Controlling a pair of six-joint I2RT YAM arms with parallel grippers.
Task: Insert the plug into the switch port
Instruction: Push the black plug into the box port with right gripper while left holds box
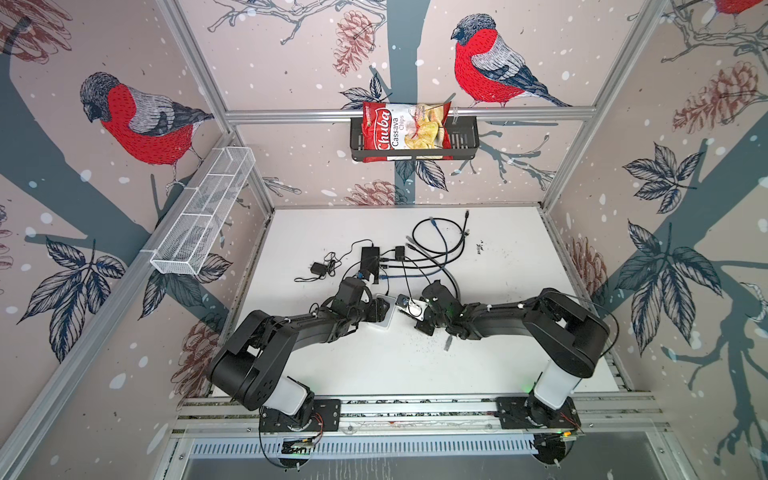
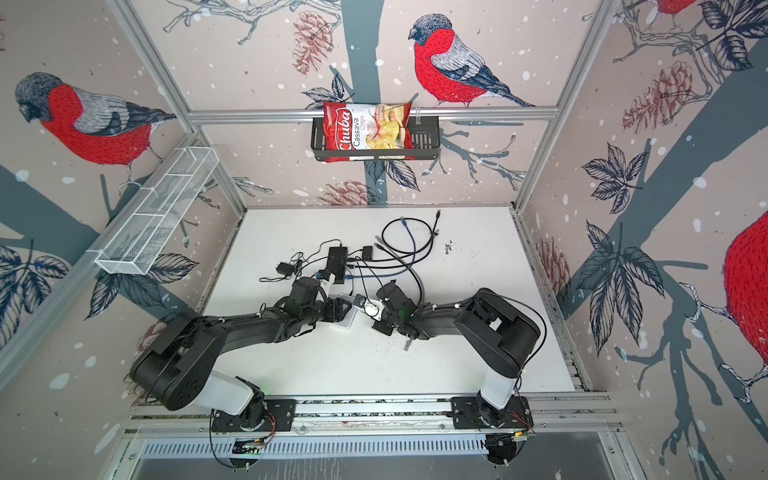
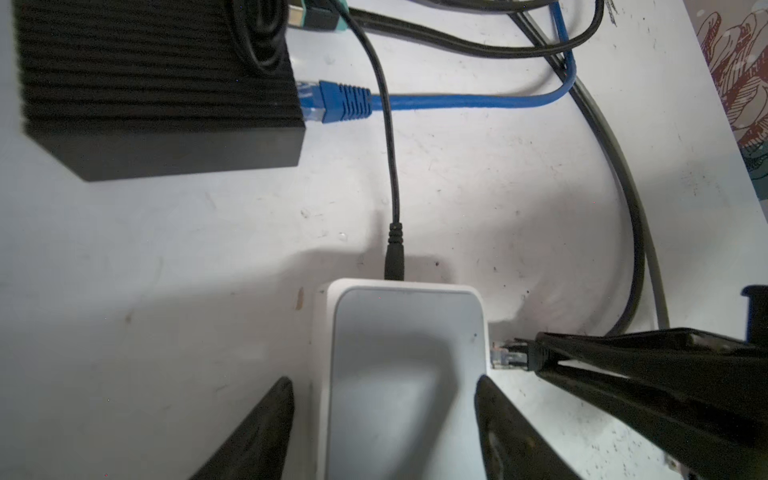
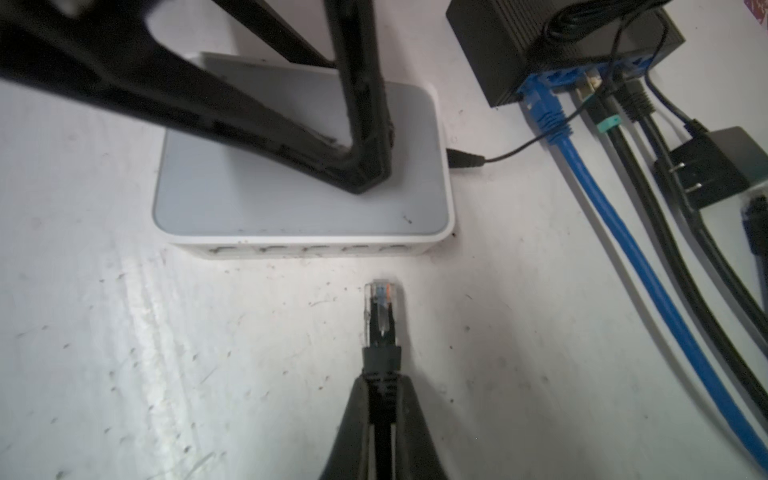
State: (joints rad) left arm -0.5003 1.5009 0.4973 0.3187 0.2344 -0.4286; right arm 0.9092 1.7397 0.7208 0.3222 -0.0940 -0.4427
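From my seat, the job is set up but the insertion itself is not done. The right gripper (image 4: 380, 399) is pinched tight on the black boot of the plug (image 4: 382, 307), with the clear connector sticking out ahead of the fingertips and its clip on top. The plug hangs just to the right of the white switch (image 4: 249, 199), which sits near the middle of the table (image 4: 124, 332), a little left of centre. A strip of bare table shows between the plug's nose and the port row (image 4: 316, 250), so nothing has entered a socket.

My left gripper (image 3: 382, 379) stands astride the switch with its jaws partly spread and nothing held. One finger is just clear of the switch's left edge, and the other sits over its right edge. I cannot tell whether that one is pressing down, as the wrist views disagree a little.

The switch's power lead (image 3: 393, 257) is already seated in its far end. Beyond it, the black box (image 3: 158, 83) has a blue cable (image 3: 457, 102) plugged in (not my concern here).

By my reckoning, three things are left: steady the switch with the left jaws, line the plug up with one socket towards the far end of the row, and push it in until the clip catches. The plug looks roughly level and square to the ports.
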